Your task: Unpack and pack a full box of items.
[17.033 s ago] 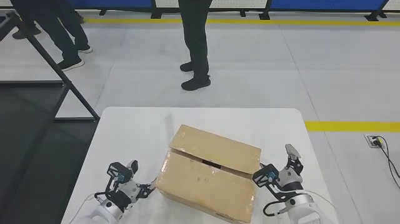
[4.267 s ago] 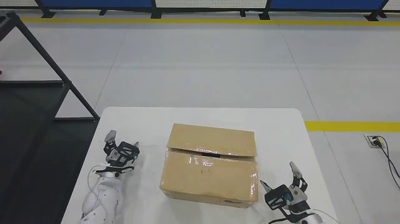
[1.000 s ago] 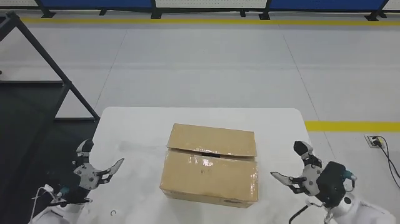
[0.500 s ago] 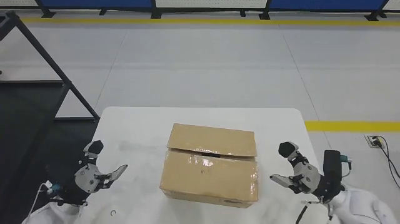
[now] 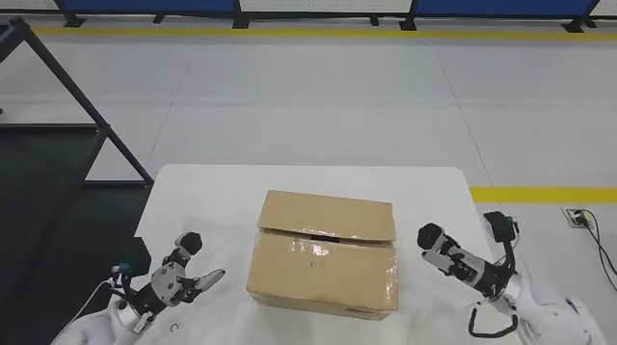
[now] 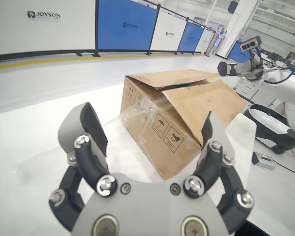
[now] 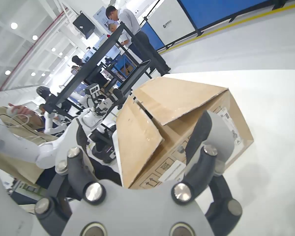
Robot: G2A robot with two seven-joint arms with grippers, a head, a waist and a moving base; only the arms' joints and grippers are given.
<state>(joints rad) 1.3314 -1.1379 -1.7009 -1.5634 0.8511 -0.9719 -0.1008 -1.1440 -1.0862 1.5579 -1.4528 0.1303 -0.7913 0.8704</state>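
- The white table is seen in the lower half of the top view.
- The box is found in the middle of the table, at the lower centre of the frame. A while ago it was turned crooked. It has since been set straight and has not been moved in the last second.
- Its top flaps are folded down but not flat. A thin dark gap is left between them, and clear tape is stuck over one end. Nothing has been taken out yet, so the unpacking is judged to be only at its start.
- Both arms have been brought in. One second ago they were held out by the table's left and right edges. Now one is placed close to each end of the box. It is judged that the flaps are to be opened next.
- The left arm is kept low at the lower left of the top view and is pointed at the box's left end.
- The right arm is kept low at the lower right and is pointed at the box's right end.
- The left gripper is spread wide, and nothing is held in it. A strip of bare table is left between it and the box.
- The right gripper is placed just beside the box, likely not touching it. Only one finger can be made out well from above, but in the right wrist view the fingers are seen wide apart, with nothing held.
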